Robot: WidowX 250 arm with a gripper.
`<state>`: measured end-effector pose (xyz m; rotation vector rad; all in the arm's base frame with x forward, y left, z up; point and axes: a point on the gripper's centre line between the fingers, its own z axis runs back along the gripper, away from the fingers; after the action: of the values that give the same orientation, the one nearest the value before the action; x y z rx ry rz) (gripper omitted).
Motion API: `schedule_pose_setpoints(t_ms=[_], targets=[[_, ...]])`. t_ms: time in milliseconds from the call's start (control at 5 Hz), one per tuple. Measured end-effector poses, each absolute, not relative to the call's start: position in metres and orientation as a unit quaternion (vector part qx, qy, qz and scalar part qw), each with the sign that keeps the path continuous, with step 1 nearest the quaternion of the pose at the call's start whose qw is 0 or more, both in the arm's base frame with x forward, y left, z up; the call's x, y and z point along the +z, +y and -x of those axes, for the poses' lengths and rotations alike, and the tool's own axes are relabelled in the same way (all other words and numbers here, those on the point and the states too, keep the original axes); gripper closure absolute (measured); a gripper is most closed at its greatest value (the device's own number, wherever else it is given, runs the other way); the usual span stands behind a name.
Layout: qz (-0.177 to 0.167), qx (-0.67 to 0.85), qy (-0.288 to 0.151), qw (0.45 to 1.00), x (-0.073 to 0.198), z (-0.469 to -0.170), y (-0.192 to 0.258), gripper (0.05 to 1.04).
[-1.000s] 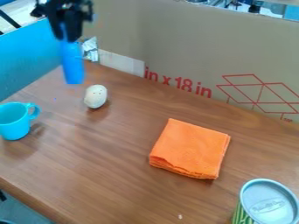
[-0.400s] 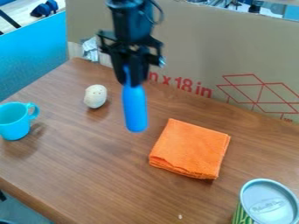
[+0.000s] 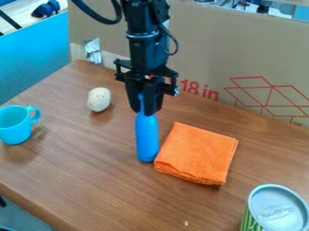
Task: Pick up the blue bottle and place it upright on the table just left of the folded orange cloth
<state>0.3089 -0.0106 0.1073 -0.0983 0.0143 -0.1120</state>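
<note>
You are looking down on a brown wooden table (image 3: pixel 91 180), with a cardboard sheet (image 3: pixel 253 49) standing along its far edge and a blue panel (image 3: pixel 33 63) rising at the left. Beyond the cardboard, bits of the room are showing along the top. A turquoise mug (image 3: pixel 14 128) is sitting near the left edge, a pale speckled egg-shaped object (image 3: pixel 99 99) is lying farther back, and a can (image 3: pixel 278 208) is standing at the lower right. Your gripper (image 3: pixel 145 107) is hanging near the middle, its jaws clamping the narrow top of a blue bottle-shaped object (image 3: pixel 147 137). That object is pointing downward, its lower end just beside the left corner of the folded orange cloth (image 3: pixel 198 153).
</note>
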Motion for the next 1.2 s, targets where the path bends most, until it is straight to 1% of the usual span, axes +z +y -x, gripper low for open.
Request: schedule_pose_setpoints(t_ms=[200,400,600,800,1000,1200], targets=[[0.041,-0.047,0.007,0.998,0.107,-0.309,-0.004,0.734],[0.027,-0.042,0.017,0.999,0.107,-0.306,-0.001,0.734],[-0.001,-0.045,0.038,0.998,0.107,-0.300,-0.001,0.734],[-0.008,-0.045,0.039,0.998,0.107,-0.300,-0.001,0.670],[0.025,-0.023,0.018,0.999,0.101,-0.299,0.002,0.347],[0.038,-0.020,-0.037,0.998,0.117,-0.298,0.003,0.093]])
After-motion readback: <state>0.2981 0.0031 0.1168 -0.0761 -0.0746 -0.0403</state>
